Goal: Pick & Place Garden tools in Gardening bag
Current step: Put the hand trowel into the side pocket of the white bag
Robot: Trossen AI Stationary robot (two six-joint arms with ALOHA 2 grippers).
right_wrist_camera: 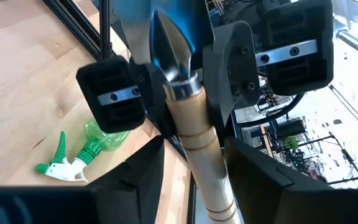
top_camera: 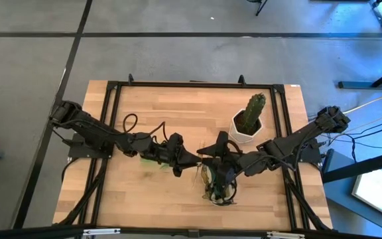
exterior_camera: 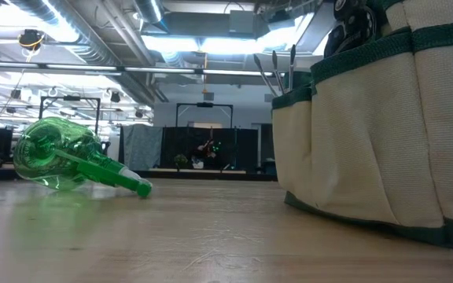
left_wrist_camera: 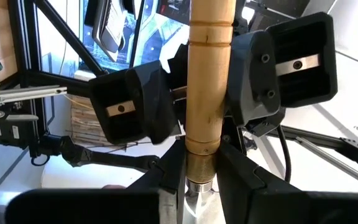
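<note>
The trowel (right_wrist_camera: pixel 194 134) has a pale turned wooden handle (left_wrist_camera: pixel 207 81) with scored rings, a metal ferrule and a shiny silver blade. It hangs in the air between the two arms, near the middle of the table (top_camera: pixel 158 192), just beside the bag (exterior_camera: pixel 384 126). The left gripper (left_wrist_camera: pixel 194 180) pinches it narrowly at the ferrule. The right gripper (right_wrist_camera: pixel 194 168) has its fingers around the handle; whether they press it I cannot tell. The bag is khaki with dark green trim, tool handles standing in its pocket. The green spray bottle (exterior_camera: pixel 69 161) lies on its side, well apart from the bag. No writing is readable.
</note>
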